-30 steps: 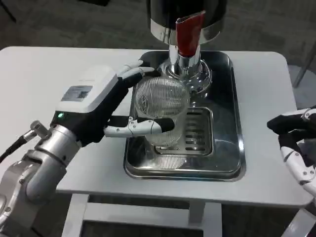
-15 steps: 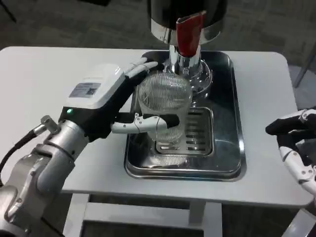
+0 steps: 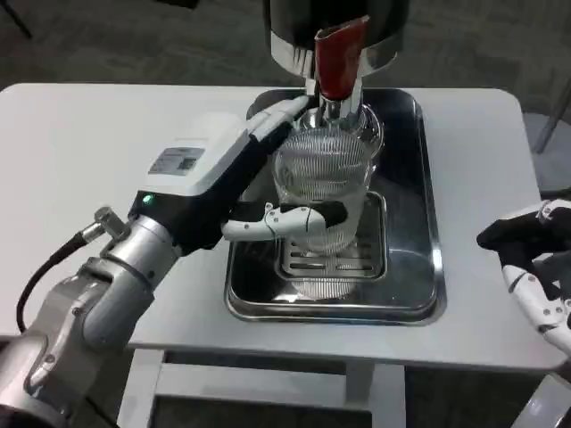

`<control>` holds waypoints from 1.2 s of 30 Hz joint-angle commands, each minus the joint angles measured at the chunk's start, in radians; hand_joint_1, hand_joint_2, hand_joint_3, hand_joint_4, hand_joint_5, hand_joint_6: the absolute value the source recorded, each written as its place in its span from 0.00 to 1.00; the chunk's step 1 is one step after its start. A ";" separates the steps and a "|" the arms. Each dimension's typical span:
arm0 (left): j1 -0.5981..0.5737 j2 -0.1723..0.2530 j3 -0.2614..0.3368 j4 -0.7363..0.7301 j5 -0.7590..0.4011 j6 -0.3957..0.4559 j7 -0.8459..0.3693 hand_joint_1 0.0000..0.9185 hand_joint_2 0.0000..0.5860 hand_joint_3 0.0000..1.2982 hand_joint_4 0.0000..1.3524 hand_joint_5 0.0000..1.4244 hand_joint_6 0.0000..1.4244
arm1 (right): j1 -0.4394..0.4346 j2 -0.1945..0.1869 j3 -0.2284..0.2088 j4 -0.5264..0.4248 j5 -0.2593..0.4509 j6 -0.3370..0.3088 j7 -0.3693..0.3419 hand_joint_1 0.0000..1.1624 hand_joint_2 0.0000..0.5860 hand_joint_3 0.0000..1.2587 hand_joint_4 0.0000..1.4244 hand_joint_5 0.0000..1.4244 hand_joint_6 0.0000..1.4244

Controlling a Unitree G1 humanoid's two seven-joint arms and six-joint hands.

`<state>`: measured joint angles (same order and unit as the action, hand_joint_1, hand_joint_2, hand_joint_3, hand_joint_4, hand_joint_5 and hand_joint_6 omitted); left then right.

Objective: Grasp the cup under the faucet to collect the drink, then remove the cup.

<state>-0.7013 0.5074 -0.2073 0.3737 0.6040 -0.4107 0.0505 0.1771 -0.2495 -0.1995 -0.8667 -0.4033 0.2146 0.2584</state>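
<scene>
A clear ribbed cup (image 3: 323, 185) stands upright over the drain grate of the steel tray (image 3: 419, 214). My left hand (image 3: 234, 183) grips it from the left, thumb across its front and fingers behind. The cup's rim sits just under the chrome faucet (image 3: 337, 107) with its red lever (image 3: 338, 61). I cannot tell whether the cup holds any liquid. My right hand (image 3: 535, 263) hangs at the table's right edge, holding nothing, its black and white fingers curled inward.
The dispenser's dark body (image 3: 337, 22) rises at the back of the tray. The white table (image 3: 89, 152) stretches bare to the left of the tray. A grey floor lies beyond the table's far edge.
My left hand has carried the cup to the right and away from me, bringing it under the faucet. The right hand has barely moved.
</scene>
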 commanded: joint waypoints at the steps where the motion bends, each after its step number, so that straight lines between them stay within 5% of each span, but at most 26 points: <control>1: 0.024 0.028 0.024 -0.059 -0.011 -0.007 -0.007 0.10 0.18 0.06 0.04 0.19 0.37 | 0.011 0.000 0.008 0.000 0.004 -0.005 -0.013 0.56 0.85 0.49 0.35 0.36 0.42; 13: 0.124 0.082 0.113 -0.229 -0.070 0.007 -0.059 0.08 0.18 0.10 0.06 0.20 0.35 | 0.015 0.005 0.022 -0.003 0.005 0.000 -0.024 0.57 0.83 0.50 0.35 0.36 0.41; 23: 0.286 0.112 0.285 -0.486 -0.232 0.032 -0.145 0.02 0.21 0.18 0.18 0.28 0.40 | 0.006 0.009 0.026 0.001 0.010 0.004 -0.031 0.57 0.83 0.49 0.35 0.36 0.41; 32: 0.239 0.134 0.447 -0.631 -0.537 0.093 -0.254 0.00 0.16 0.23 0.27 0.33 0.44 | 0.005 0.010 0.035 -0.003 0.009 0.004 -0.034 0.57 0.83 0.49 0.35 0.35 0.41; 36: 0.141 0.154 0.465 -0.633 -0.720 0.171 -0.350 0.00 0.14 0.22 0.25 0.29 0.34 | 0.004 0.011 0.037 -0.009 0.006 0.008 -0.035 0.57 0.83 0.49 0.35 0.35 0.41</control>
<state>-0.5050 0.6328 0.2418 -0.2460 -0.0213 -0.2811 -0.2400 0.1725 -0.2427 -0.1685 -0.8654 -0.4011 0.2189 0.2317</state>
